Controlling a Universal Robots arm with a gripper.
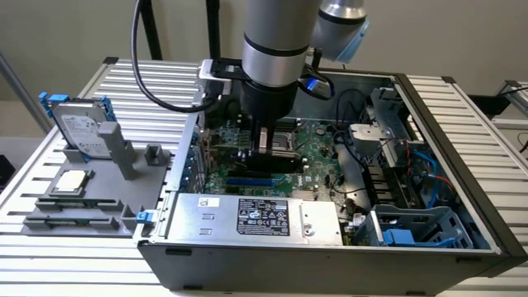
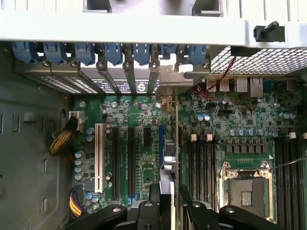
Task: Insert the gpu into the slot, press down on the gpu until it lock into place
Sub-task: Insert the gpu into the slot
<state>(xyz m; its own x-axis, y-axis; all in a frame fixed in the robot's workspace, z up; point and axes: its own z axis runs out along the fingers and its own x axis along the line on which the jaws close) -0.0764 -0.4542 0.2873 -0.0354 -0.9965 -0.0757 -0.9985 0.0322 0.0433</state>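
Observation:
The gpu (image 1: 266,162) is a thin black card held upright inside the open computer case, over the green motherboard (image 1: 318,162). My gripper (image 1: 262,143) is shut on its upper edge. In the wrist view the gpu (image 2: 170,160) appears edge-on, running away from my gripper (image 2: 169,201), with one dark finger (image 2: 153,196) on each side. The bright-blue slot (image 1: 250,183) lies just below and in front of the card's lower edge. In the wrist view a bit of the blue slot (image 2: 162,132) peeks out beside the card. Whether the card touches the slot I cannot tell.
A grey labelled power-supply box (image 1: 256,216) fills the case's near side. A blue drive cage (image 1: 412,230) and cables sit at the exterior view's right. Outside the case, a silver hard drive (image 1: 78,127) stands on a grey fixture. Black slots (image 2: 130,160) and the CPU socket (image 2: 247,189) flank the card.

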